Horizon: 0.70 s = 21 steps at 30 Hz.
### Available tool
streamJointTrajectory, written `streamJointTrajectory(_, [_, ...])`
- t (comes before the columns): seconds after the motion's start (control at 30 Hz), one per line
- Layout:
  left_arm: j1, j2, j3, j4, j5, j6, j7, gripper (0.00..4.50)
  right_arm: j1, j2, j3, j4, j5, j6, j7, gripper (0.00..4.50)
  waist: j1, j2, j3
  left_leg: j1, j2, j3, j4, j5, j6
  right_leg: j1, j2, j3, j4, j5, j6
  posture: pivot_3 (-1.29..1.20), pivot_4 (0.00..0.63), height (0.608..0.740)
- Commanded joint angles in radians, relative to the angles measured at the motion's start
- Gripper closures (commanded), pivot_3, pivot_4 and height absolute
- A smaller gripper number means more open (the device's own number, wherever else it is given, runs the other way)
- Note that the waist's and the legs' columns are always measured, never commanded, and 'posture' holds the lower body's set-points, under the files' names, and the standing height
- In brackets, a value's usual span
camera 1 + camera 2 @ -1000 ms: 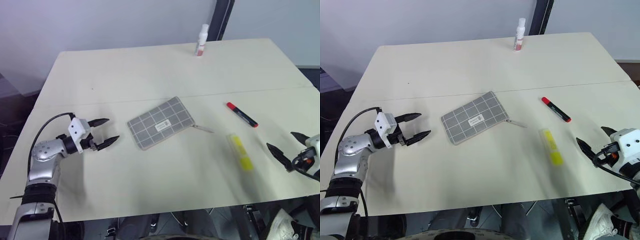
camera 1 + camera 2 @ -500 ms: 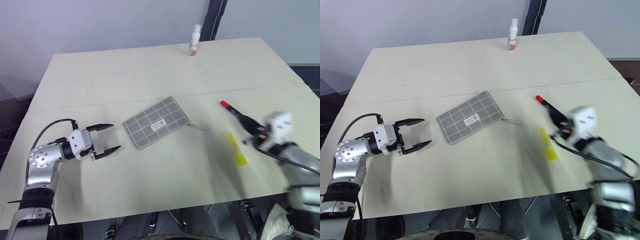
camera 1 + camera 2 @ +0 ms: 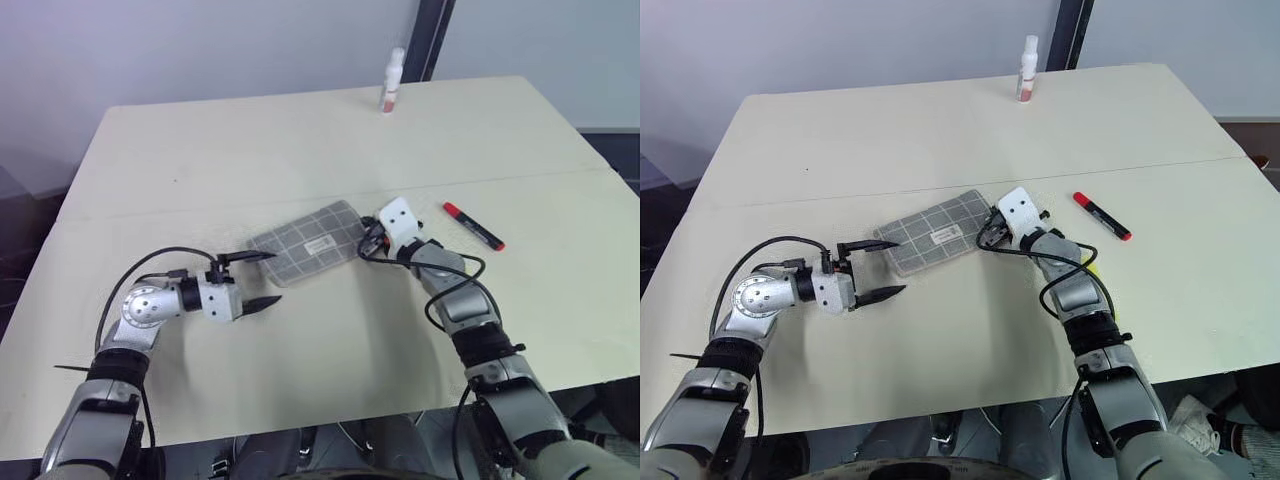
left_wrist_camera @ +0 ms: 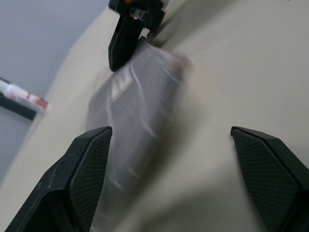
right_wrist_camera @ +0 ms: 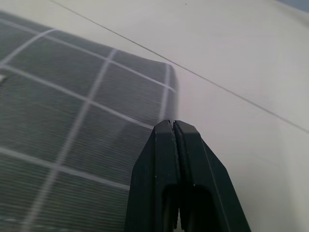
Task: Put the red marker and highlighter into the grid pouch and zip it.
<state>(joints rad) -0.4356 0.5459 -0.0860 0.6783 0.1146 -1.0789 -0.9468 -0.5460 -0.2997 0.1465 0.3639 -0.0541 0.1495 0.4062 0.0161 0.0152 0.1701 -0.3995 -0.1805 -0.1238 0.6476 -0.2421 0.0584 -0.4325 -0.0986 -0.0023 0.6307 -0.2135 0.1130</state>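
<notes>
On the pale surface the grid pouch lies between my two tools. My left tool gapes wide just beside its near corner; my right tool (fingers pressed together, holding nothing I can see) sits at its zipper end. The red marker lies apart to the right.

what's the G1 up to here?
It is working on the grid pouch mid-table. The right gripper, fingers shut, is at the pouch's zipper end; what it grips can't be seen. The left gripper is open beside the other end. The red marker lies on the table, not packed.
</notes>
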Motion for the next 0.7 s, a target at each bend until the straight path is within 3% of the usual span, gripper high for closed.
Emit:
streamJointTrajectory(0.03, [-0.034,-0.017,-0.051,0.041,0.084,-0.008,0.081,0.35,0.011,-0.003,0.003,-0.008,-0.009,0.011,0.01,4.42,0.001,0.0,0.0,0.003,0.0,0.0,0.0,0.0,0.0,0.003,0.0,0.0,0.0,0.0,0.0,0.0,0.15,0.74])
streamJointTrajectory(0.13, [-0.09,-0.052,-0.081,0.082,0.135,0.029,0.15,0.35,0.017,0.001,0.005,-0.027,-0.01,0.013,0.017,4.42,0.003,0.0,0.0,0.007,0.0,-0.003,-0.001,-0.003,0.005,0.007,0.001,0.0,0.0,0.0,0.0,0.0,0.15,0.74])
streamJointTrajectory(0.17, [-0.104,-0.068,-0.089,0.098,0.131,0.042,0.161,0.59,0.017,0.0,0.003,-0.03,-0.011,0.015,0.017,4.47,0.005,0.0,0.0,0.008,0.0,-0.003,-0.001,-0.003,0.005,0.007,0.001,0.0,0.001,0.0,0.0,0.0,0.15,0.74])
streamJointTrajectory(0.23, [-0.124,-0.081,-0.108,0.137,0.129,0.055,0.169,1.21,0.017,-0.001,-0.002,-0.039,-0.01,0.022,0.018,4.5,0.003,0.0,0.0,0.008,0.0,-0.003,0.0,-0.002,0.004,0.007,0.002,0.0,0.001,0.001,0.002,0.0,0.15,0.74])
streamJointTrajectory(0.43, [-0.15,-0.071,-0.133,0.217,0.12,0.077,0.183,4.34,0.035,-0.012,-0.016,-0.083,-0.005,0.036,0.023,4.5,-0.003,0.005,-0.005,0.008,0.0,-0.006,-0.002,-0.001,0.003,0.005,0.002,0.0,0.001,0.002,0.004,0.0,0.15,0.74])
streamJointTrajectory(0.53, [-0.149,-0.086,-0.133,0.213,0.058,0.09,0.149,4.43,0.046,-0.005,-0.047,-0.124,0.053,0.053,0.056,4.5,-0.003,0.006,-0.007,0.008,0.0,-0.006,-0.002,-0.002,0.003,0.006,0.002,0.0,0.001,0.002,0.004,0.0,0.15,0.74])
streamJointTrajectory(0.7, [-0.136,-0.104,-0.126,0.16,-0.021,0.14,0.115,4.5,0.058,-0.018,-0.11,-0.283,0.118,0.145,0.066,2.19,-0.003,0.006,-0.007,0.008,0.0,-0.007,-0.002,-0.002,0.003,0.005,0.002,0.0,0.001,0.002,0.004,0.0,0.15,0.74])
